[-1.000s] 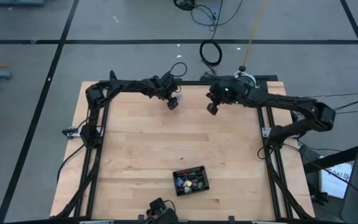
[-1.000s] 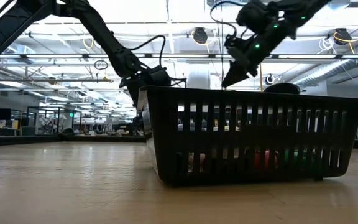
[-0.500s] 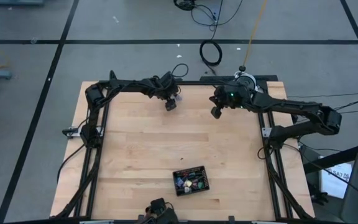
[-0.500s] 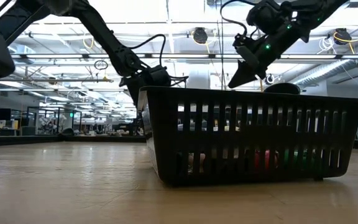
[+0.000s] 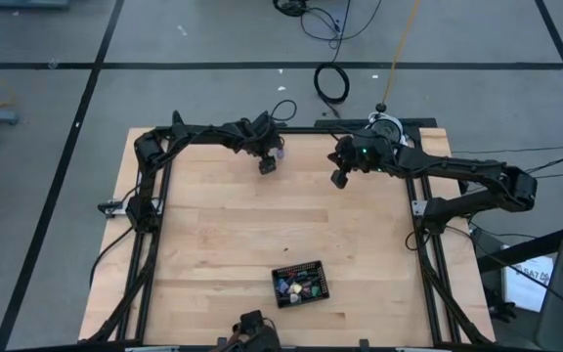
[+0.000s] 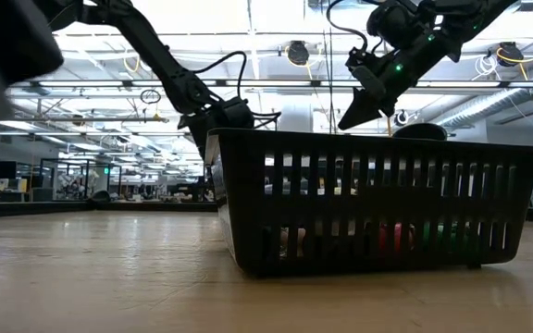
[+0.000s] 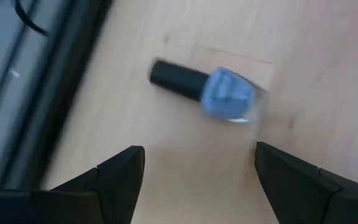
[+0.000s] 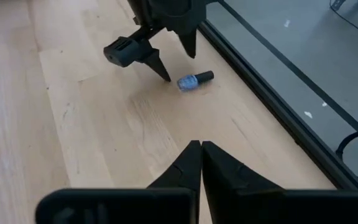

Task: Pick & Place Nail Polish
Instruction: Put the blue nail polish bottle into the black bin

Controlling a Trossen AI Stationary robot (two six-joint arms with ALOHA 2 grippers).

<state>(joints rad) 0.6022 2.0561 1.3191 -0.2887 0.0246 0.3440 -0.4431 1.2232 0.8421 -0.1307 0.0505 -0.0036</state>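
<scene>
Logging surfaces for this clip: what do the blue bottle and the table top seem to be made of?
Blue bottle: likely clear glass holding pale blue polish, judging by its see-through edges; its dark cap looks like matte plastic. Table top: light wood, with visible grain and plank seams.

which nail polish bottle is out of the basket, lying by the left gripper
The blue nail polish bottle: it lies on its side on the bare table just ahead of the open left gripper. The others sit in the black basket.

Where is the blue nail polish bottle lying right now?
The blue nail polish bottle lies on its side on the table's far edge strip, left of centre, just under the open left gripper and beside the black frame rail.
</scene>
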